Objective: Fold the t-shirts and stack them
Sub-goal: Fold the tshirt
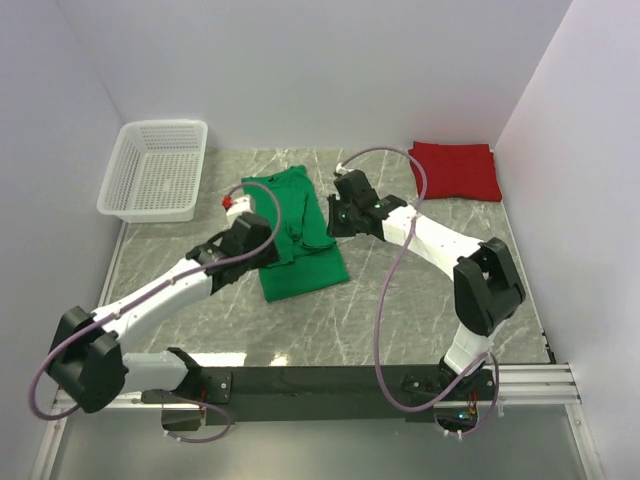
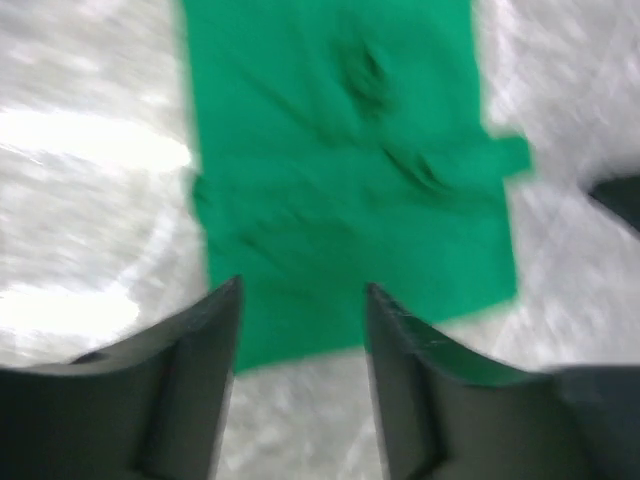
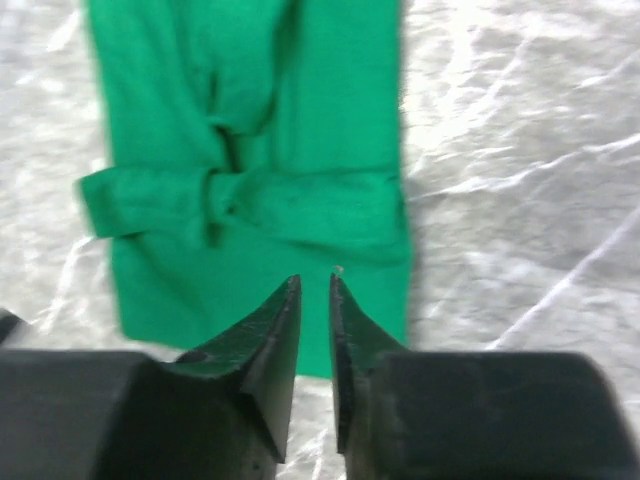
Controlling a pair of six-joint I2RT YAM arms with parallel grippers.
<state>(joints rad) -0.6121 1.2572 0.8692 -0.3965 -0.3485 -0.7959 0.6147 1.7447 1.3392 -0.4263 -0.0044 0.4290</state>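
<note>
The green t-shirt point(image 1: 298, 238) lies on the marble table, folded into a long strip with its sleeves bunched across the middle. It also shows in the left wrist view point(image 2: 350, 170) and the right wrist view point(image 3: 250, 180). My left gripper point(image 1: 260, 240) is open and empty at the shirt's left edge, with its fingertips point(image 2: 225, 300) just over the cloth's near edge. My right gripper point(image 1: 335, 222) hovers at the shirt's right edge. Its jaws point(image 3: 315, 285) stand a narrow gap apart with nothing between them. The red t-shirt point(image 1: 455, 170) lies folded at the back right.
A white mesh basket point(image 1: 155, 170) stands at the back left, beside the left wall. A small red and white fitting on my left gripper shows near the shirt's far left corner. White walls close in the table on three sides.
</note>
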